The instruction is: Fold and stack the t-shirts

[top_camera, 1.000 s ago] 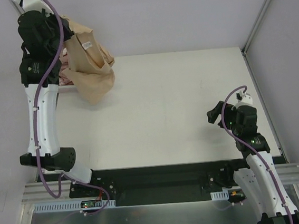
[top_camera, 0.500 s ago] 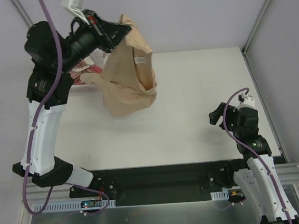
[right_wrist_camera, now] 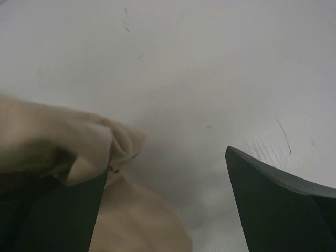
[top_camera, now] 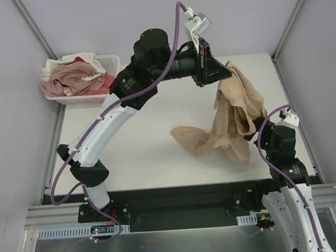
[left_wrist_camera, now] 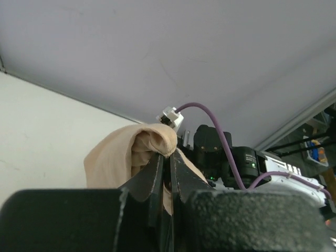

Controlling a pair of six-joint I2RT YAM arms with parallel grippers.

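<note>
My left gripper (top_camera: 217,69) is shut on a bunched edge of the tan t-shirt (top_camera: 234,116), holding it up over the table's right side. The shirt hangs down and its lower end trails left on the table (top_camera: 128,142). In the left wrist view the closed jaws (left_wrist_camera: 169,157) pinch a fold of tan cloth (left_wrist_camera: 118,157). My right gripper (top_camera: 257,134) sits low beside the hanging shirt. It is open (right_wrist_camera: 166,161), and tan cloth (right_wrist_camera: 52,136) drapes over its left finger without being gripped. Pink (top_camera: 68,79), cream (top_camera: 61,63) and red (top_camera: 101,85) t-shirts lie in the basket.
The white lattice basket (top_camera: 114,62) stands at the table's far left corner. Grey walls with metal posts close in the back and both sides. The dark rail carrying both arm bases (top_camera: 175,205) runs along the near edge.
My left arm has swung from the basket at the far left across to the right, carrying the tan t-shirt; its lower end now rests on the table. The right arm shifted slightly.
</note>
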